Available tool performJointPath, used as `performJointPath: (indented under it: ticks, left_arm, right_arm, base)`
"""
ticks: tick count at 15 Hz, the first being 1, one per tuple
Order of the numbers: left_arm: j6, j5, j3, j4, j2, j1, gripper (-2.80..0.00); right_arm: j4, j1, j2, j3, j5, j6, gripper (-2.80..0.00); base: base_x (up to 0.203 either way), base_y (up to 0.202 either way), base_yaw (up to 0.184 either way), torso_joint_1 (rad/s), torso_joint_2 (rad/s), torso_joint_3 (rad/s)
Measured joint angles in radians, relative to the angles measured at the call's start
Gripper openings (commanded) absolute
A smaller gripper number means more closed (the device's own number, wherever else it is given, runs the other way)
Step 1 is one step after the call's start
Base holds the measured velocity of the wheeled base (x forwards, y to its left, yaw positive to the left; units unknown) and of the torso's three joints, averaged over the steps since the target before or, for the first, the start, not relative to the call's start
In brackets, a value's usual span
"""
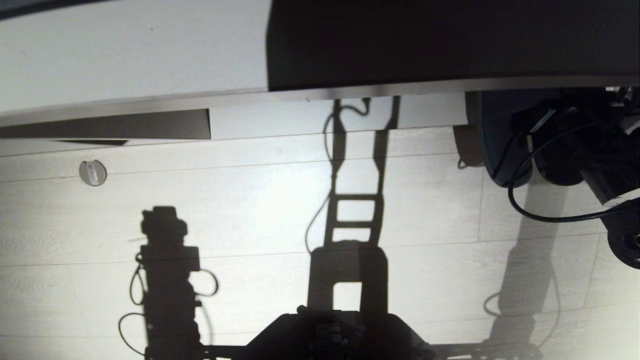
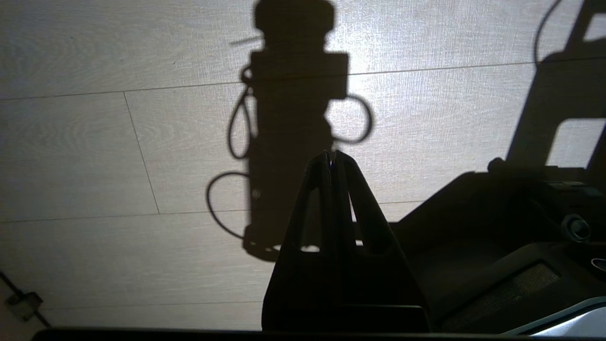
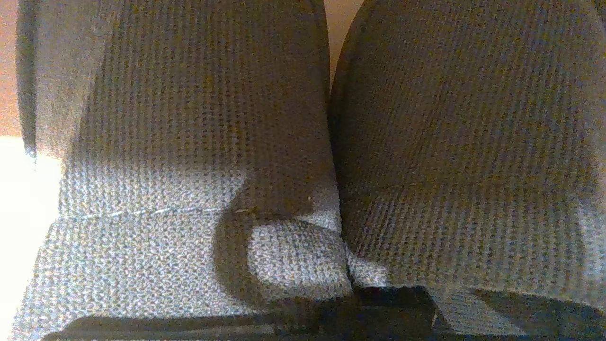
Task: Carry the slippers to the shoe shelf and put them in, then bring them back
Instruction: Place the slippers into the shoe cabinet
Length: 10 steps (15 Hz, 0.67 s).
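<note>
Close under the right wrist camera, the slippers [image 3: 303,142] lie side by side and touching, their rounded uppers a coarse knitted weave; the right gripper [image 3: 395,305] is clenched at their near edges, seemingly pinching them. In the head view they show dark at the right, by the pale plank floor [image 1: 250,215]; the left gripper [image 2: 333,158] hangs clenched, empty, over the planks.

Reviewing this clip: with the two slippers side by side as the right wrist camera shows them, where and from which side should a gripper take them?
Probably at the adjoining inner edges of the slippers, coming from the open heel end. The pair lies pressed together along one seam, the backless openings face the right wrist camera, and the fabric looks soft, so one pinch could catch both. The right gripper already sits there, shut on them.
</note>
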Motion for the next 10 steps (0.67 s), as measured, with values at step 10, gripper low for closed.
performJointPath:
  ticks: [10]
  left_arm:
    - [-0.001,0.0,0.0,0.0,0.0,0.0,-2.8]
  right_arm:
    - [0.01,-0.01,0.093,-0.176,-0.007,-0.001,-2.8]
  base:
    - [0.0,0.0,0.0,0.0,0.0,0.0]
